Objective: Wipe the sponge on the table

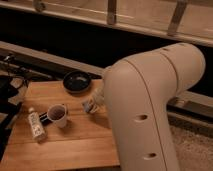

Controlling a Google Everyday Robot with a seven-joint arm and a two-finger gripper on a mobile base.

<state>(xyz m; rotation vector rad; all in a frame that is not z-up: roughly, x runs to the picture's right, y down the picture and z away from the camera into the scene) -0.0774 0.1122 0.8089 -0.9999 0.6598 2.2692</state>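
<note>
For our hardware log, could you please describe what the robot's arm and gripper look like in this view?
The arm is a smooth off-white shell with rounded joints and a few small dark recesses along its side; no cables or lettering show. The gripper, pale like the arm and largely hidden behind it, sits over the table beside the dark bowl.
</note>
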